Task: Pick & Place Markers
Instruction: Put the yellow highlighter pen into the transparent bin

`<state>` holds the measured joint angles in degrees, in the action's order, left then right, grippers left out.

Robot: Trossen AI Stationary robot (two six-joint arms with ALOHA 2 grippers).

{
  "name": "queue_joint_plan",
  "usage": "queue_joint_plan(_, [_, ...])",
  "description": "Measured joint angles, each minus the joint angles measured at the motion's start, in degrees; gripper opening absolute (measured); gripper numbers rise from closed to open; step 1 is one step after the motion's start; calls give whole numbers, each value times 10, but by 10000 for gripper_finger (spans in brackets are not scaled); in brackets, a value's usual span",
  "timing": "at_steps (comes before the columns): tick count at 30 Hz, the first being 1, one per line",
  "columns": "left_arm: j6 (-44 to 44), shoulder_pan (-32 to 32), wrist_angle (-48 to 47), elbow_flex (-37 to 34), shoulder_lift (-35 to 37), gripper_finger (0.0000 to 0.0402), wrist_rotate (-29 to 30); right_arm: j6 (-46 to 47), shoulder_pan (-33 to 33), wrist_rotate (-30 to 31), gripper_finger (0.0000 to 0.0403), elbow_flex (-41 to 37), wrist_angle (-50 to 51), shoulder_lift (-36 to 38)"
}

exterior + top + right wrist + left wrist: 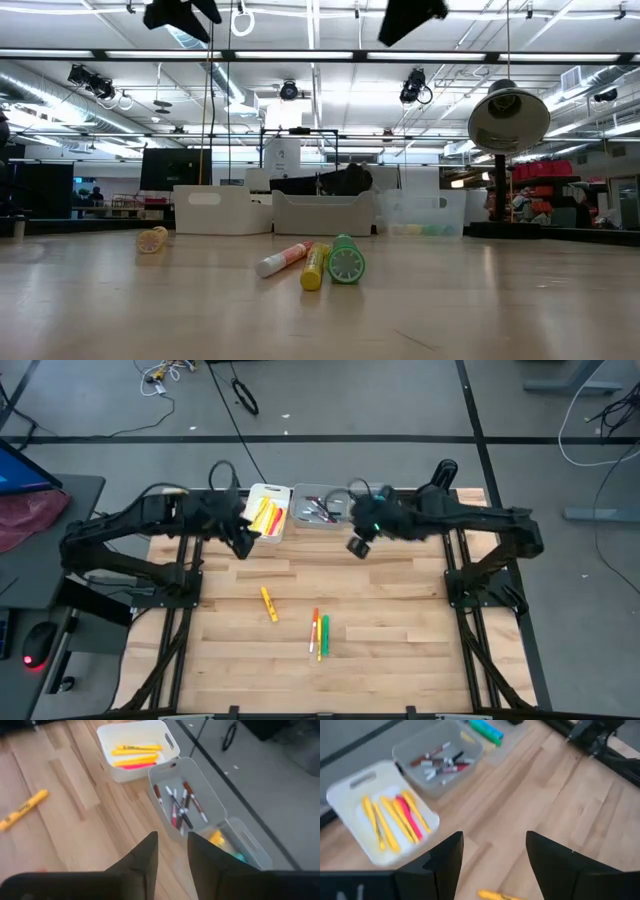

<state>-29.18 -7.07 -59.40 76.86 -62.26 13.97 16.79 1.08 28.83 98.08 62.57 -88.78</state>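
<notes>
My right gripper (172,851) hangs above the table (400,620) just in front of the grey bin (200,795) of dark and red pens (177,807), its fingers a narrow gap apart and empty; my left gripper (492,855) hovers beside the white bin (350,795) of yellow and pink highlighters (395,817), fingers spread wide, holding nothing; a third clear bin (245,845) sits beyond the grey one; out on the boards lie one yellow highlighter (268,603) and, a little apart, a cluster of orange, yellow and green markers (319,633).
</notes>
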Motion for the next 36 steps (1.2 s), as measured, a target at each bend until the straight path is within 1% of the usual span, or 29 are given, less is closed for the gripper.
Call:
queue_joint_plan(3, [-98,64,-23,0,0,222,47,36,-48,49,93,0,55,11])
queue_joint_plan(5, [-177,114,-26,-5,-3,222,84,60,-77,82,88,-16,83,18])
queue_joint_plan(8, [-304,195,-26,-36,-12,222,146,122,-119,120,81,-71,107,38])
queue_joint_plan(11, [-435,255,-15,-79,-31,222,180,201,-159,124,75,-148,102,70])
queue_joint_plan(13, [-528,285,-14,-109,-48,222,176,252,-185,109,73,-198,88,92])
queue_joint_plan(15, [-607,303,3,-138,-68,222,157,283,-209,92,71,-245,70,110])
queue_joint_plan(19, [-723,329,60,-201,-113,222,111,297,-246,62,70,-321,18,144])
queue_joint_plan(21, [-778,331,87,-229,-133,222,84,299,-259,39,70,-348,-7,155])
queue_joint_plan(24, [-818,330,141,-263,-161,223,47,315,-277,13,70,-372,-16,167])
queue_joint_plan(27, [-848,330,182,-282,-185,233,43,334,-292,17,70,-385,-17,171])
queue_joint_plan(30, [-863,330,211,-292,-204,253,42,357,-304,22,70,-391,-23,171])
queue_joint_plan(36, [-888,329,236,-295,-234,294,48,361,-324,25,70,-392,-33,171])
